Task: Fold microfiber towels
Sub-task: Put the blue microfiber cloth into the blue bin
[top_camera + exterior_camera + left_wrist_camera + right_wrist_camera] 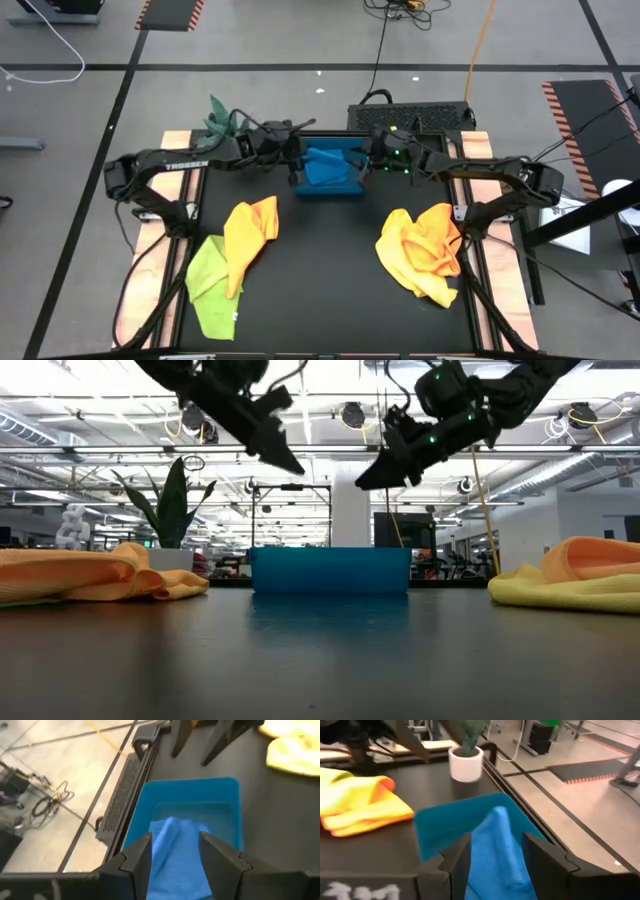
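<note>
Landmark: blue tray [348, 188], at the middle of the table's far edge.

1. Lime green towel [209, 285]. Crumpled on the black table [320, 290], near side, well to the left of the tray; partly under item 2.
2. Yellow-orange towel [248, 232]. Overlaps the lime green one, between it and the tray, apart from the tray.
3. Heap of yellow and orange towels [420, 250]. Near side, to the right of the tray, apart from it; loosely bunched, unfolded.
4. Blue towel [326, 168]. Lies in the tray, rumpled. In the left wrist view it [176, 855] shows between and beyond that gripper's two fingers [139, 857]; in the right wrist view it [495, 850] shows likewise between that gripper's fingers [542, 857]. In neither view do the fingers press the cloth.
5. Left gripper [292, 160]. Above the tray's left end, raised clear of it in the low view [285, 458]; fingers parted, holding nothing.
6. Right gripper [366, 160]. Above the tray's right end, also raised [372, 475]; fingers parted, holding nothing.
7. Potted plant [222, 120], white pot. Beyond the tray's left, at the table's far left corner.
</note>
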